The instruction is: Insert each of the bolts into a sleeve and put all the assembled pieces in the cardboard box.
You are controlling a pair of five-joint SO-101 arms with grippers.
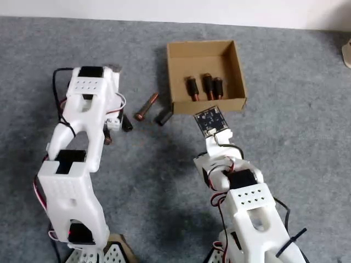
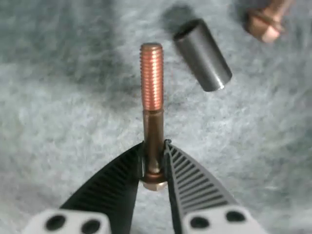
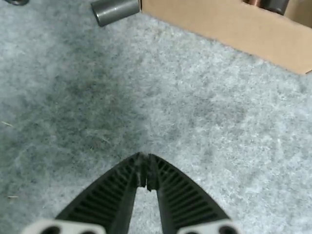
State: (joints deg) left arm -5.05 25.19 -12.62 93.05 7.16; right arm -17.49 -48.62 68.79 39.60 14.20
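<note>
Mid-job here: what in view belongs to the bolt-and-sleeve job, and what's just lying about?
Job: held bolt in left end effector; loose bolt; empty sleeve; cardboard box; three assembled pieces inside it.
Lying about: pale object at the high view's right edge, too cropped to identify.

Right gripper point(image 3: 146, 168) hovering closed over grey bench point(image 3: 204, 126); sleeve point(image 3: 115, 9) lying just beside cardboard box point(image 3: 219, 24) corner.
</note>
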